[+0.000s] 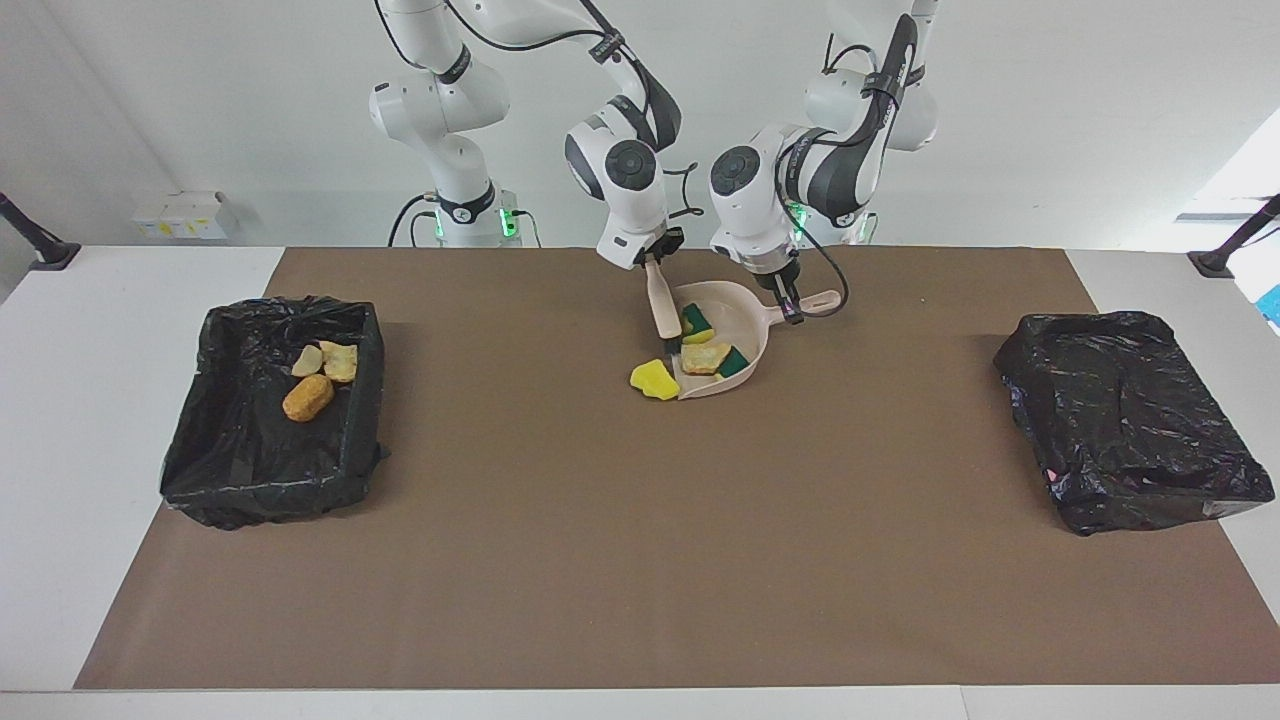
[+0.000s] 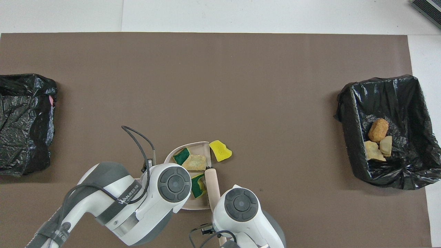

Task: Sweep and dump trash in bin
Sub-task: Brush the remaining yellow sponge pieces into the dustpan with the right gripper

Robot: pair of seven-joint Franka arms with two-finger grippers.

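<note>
My left gripper (image 1: 787, 298) is shut on the handle of the beige dustpan (image 1: 738, 312), which rests on the brown mat. My right gripper (image 1: 651, 262) is shut on the beige brush (image 1: 662, 305), whose head stands at the dustpan's mouth. In the pan lie a bread-like lump (image 1: 705, 357) and two green-faced sponge pieces (image 1: 735, 361) (image 1: 695, 325). Another yellow sponge piece (image 1: 653, 379) lies on the mat just outside the pan's lip. In the overhead view the wrists hide both grippers; the brush (image 2: 213, 182), lump (image 2: 195, 162) and outside sponge (image 2: 220, 150) show.
An open bin (image 1: 232, 440) lined with a black bag stands at the right arm's end, holding three bread-like lumps (image 1: 308, 397). A second black-bagged bin (image 1: 1125, 420) stands at the left arm's end. The brown mat (image 1: 640, 560) covers most of the table.
</note>
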